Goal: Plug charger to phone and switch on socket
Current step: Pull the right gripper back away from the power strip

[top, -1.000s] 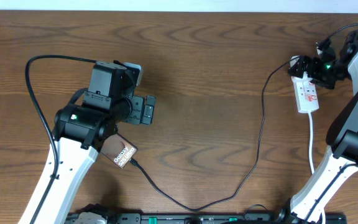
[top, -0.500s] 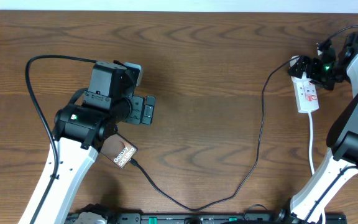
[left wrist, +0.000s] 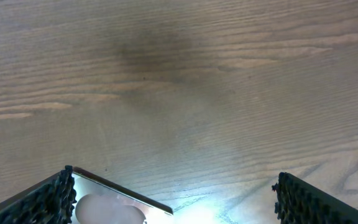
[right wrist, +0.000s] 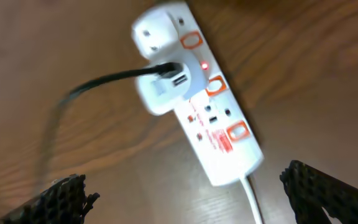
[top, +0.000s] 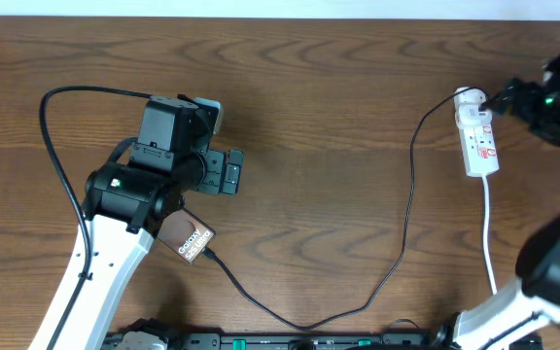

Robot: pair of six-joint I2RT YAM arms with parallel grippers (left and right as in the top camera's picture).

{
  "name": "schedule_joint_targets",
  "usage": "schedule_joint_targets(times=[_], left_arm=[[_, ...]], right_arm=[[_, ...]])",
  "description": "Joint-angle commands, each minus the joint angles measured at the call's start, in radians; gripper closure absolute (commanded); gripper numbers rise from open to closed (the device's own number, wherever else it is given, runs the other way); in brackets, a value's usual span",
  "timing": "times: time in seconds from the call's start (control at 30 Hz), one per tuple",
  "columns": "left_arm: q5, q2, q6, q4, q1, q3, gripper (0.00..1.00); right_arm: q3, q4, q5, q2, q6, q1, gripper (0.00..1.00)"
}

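The phone [top: 191, 238] lies on the wooden table, mostly hidden under my left arm, with only its lettered end showing. The charger cable [top: 403, 224] runs from a white adapter in the socket [top: 478, 138] down to its plug tip [top: 208, 256], which meets the phone's end. My left gripper [top: 232, 170] hovers open above the bare table beyond the phone. A glossy phone corner [left wrist: 120, 200] shows between its fingers [left wrist: 48, 200]. My right gripper [top: 525, 109] stands open just right of the socket, touching nothing. In the right wrist view the socket [right wrist: 219, 127] shows a small red light.
A black arm cable [top: 52, 136] loops over the table at far left. The socket's white cord [top: 487, 224] trails toward the front edge near my right arm's base. A dark rail runs along the front edge [top: 299, 342].
My right gripper has pulled back to the right, away from the socket's top end. The left arm, phone and cable have not moved.
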Motion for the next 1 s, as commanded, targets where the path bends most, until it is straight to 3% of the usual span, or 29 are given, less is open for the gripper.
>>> schedule_joint_targets(times=[0.0,0.2,0.37,0.97], left_arm=[[-0.020,-0.011,0.009,-0.003,-0.002,0.023,0.01],[-0.020,-0.011,0.009,-0.003,-0.002,0.023,0.01],[-0.020,-0.011,0.009,-0.003,-0.002,0.023,0.01],[-0.020,-0.011,0.009,-0.003,-0.002,0.023,0.01]], right_arm=[[0.009,-0.071,0.033,-0.164,0.062,0.000,0.01],[0.009,-0.232,0.033,-0.352,0.121,0.000,0.01],[0.009,-0.250,0.033,-0.445,0.121,0.000,0.01],[0.009,-0.250,0.033,-0.478,0.121,0.000,0.01]])
